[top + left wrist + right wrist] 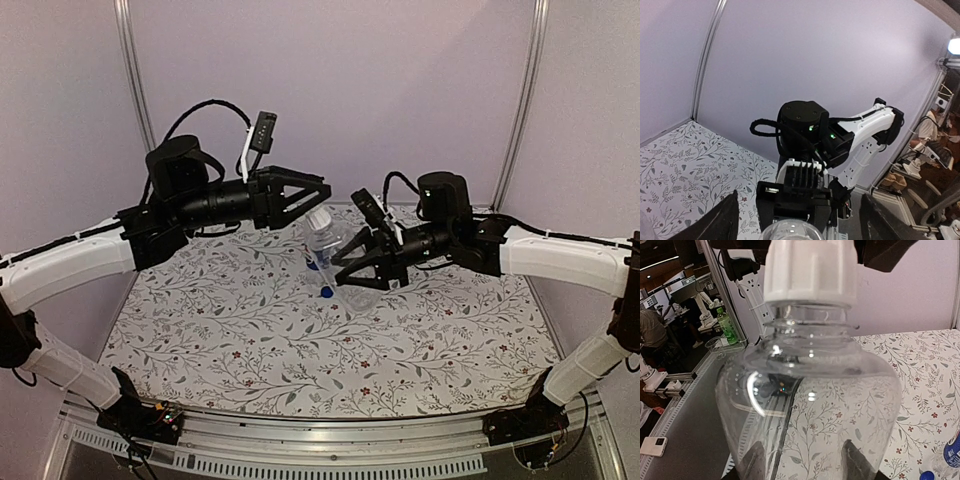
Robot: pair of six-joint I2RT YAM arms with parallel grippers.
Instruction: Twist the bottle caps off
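Observation:
My right gripper (347, 272) is shut on the body of the shorter clear bottle (338, 250) and holds it tilted above the table. In the right wrist view the bottle (810, 390) fills the frame, with my fingers (756, 462) showing through it. Its pale cap (812, 272) is on the neck. My left gripper (318, 203) is open, its jaws standing either side of the cap (318, 217) without touching. The cap's top (790, 231) shows between the spread fingers (722, 217). A blue cap (926, 475) and a blue label (954, 452) show low at the right.
The floral tablecloth (250, 330) covers the table. Pale walls with metal posts (135, 90) close the back and sides. A blue cap (326, 293) lies on the cloth under the held bottle. The right arm's wrist (805, 130) faces my left camera.

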